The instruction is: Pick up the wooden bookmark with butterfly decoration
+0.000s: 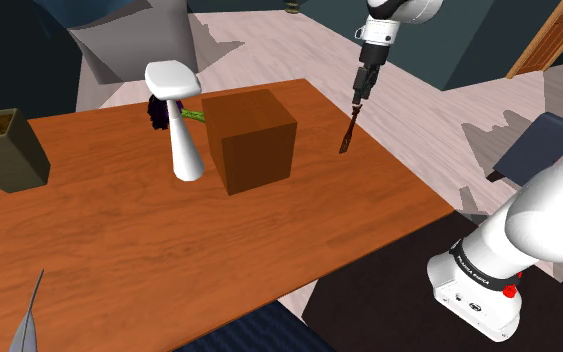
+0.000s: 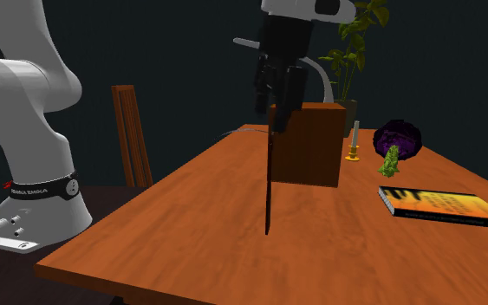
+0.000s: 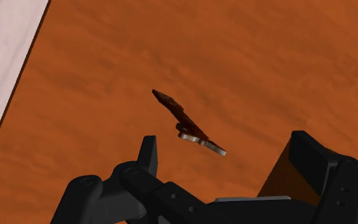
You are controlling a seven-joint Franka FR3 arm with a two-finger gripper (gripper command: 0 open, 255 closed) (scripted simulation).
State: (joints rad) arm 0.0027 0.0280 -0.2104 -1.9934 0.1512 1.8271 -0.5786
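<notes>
Shoulder view, left to right: grey feather-like thing point(image 1: 29, 318) at the near corner of the worktop point(image 1: 119, 240); dark planter point(image 1: 7, 150); white stemmed thing with a flat cap point(image 1: 179, 125); brown box point(image 1: 256, 140); then the bookmark point(image 1: 348, 133), a thin dark strip, beside the box toward that view's right and apart from it; end effector point(image 1: 358, 103) was directly above it.

Key relation: the bookmark was straight below the end effector with its long axis upright, nearly in line with the hand; top end was up at the end effector's tip, lower end pointed at the worktop; only one arm, so no choice of side. Whether the lower tip touched the wood or was just clear of it, could not tell. The gripper was open, not yet holding the strip: both outside views put the strip's top end right at the end effector, but the wrist view showed bare worktop on either side of the strip's near end, no contact visible. Judgement: the next move is to lower the open gripper around the strip and close on it.

Second exterior view, left to right, added things the shoulder view lacked or hid behind the box: a chair point(image 2: 133, 134); small candlestick point(image 2: 353, 143); purple leafy ball point(image 2: 398, 137); green sprig point(image 2: 391, 162); a book point(image 2: 445, 206) lying flat. Wrist view alone showed a pale grey piece near the strip's near end, probably the butterfly.
</notes>
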